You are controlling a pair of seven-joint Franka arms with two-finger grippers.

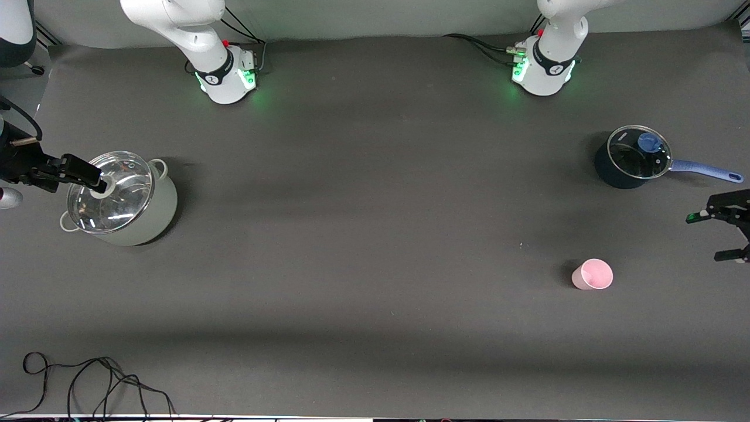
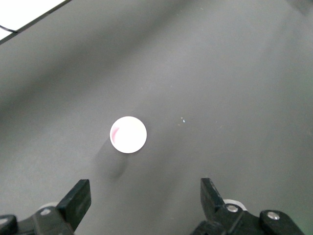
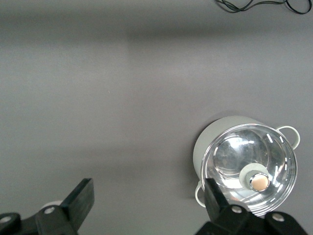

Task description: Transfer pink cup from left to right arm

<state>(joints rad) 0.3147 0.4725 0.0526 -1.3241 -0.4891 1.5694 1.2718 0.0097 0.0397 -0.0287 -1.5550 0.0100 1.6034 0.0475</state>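
The pink cup (image 1: pixel 593 274) stands upright and alone on the dark table, toward the left arm's end. In the left wrist view the cup (image 2: pixel 128 134) shows from above, ahead of the fingertips and apart from them. My left gripper (image 1: pixel 712 236) hangs open and empty above the table at that end, beside the cup; it also shows in its own wrist view (image 2: pixel 145 193). My right gripper (image 1: pixel 88 176) is open and empty over the rim of a lidded pot at the right arm's end; it shows in its own wrist view (image 3: pixel 146 196).
A pale pot with a glass lid (image 1: pixel 120 196) stands at the right arm's end and shows in the right wrist view (image 3: pixel 244 166). A dark saucepan with a glass lid and blue handle (image 1: pixel 636 155) stands farther from the front camera than the cup. Loose cables (image 1: pixel 88 381) lie at the near edge.
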